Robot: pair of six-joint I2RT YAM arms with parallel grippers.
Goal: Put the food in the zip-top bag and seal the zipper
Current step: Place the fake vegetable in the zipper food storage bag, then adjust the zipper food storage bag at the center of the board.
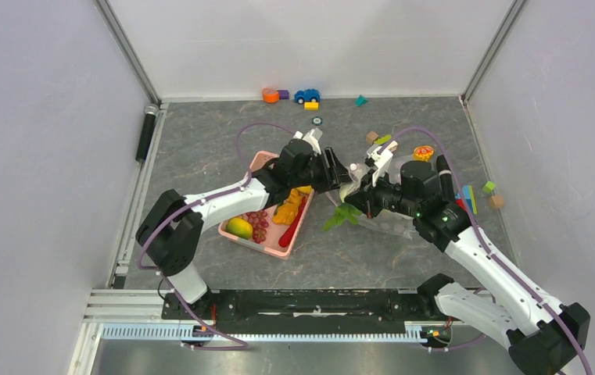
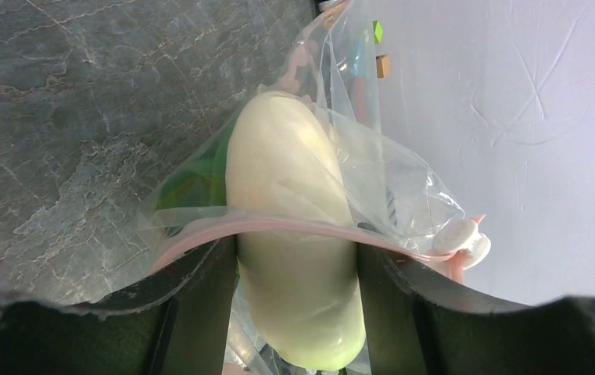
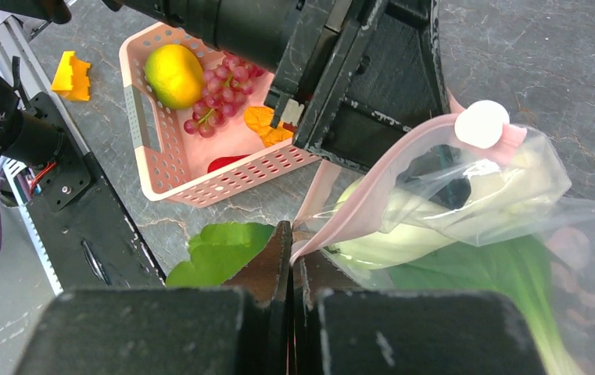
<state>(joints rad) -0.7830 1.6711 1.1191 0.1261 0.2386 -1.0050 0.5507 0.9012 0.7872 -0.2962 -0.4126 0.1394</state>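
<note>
White bok choy (image 2: pixel 294 234) stalk: clamped between left jaws, poking through the zip-top bag (image 2: pixel 403 187) mouth.
Right jaws: pinched tight on the pinkish zipper (image 3: pixel 333 223) edge.
Bag: near pink basket (image 3: pixel 224 173), over the counter (image 1: pixel 200 141).

Grey marbled tabletop (image 1: pixel 200 148) enclosed by plain white walls (image 1: pixel 310 39) with aluminium corner posts (image 1: pixel 126 47)

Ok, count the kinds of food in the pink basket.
4: mango at one end, grapes beside it, orange pieces in the middle, red chili by a long wall; the left arm overhead may hide more.
</note>
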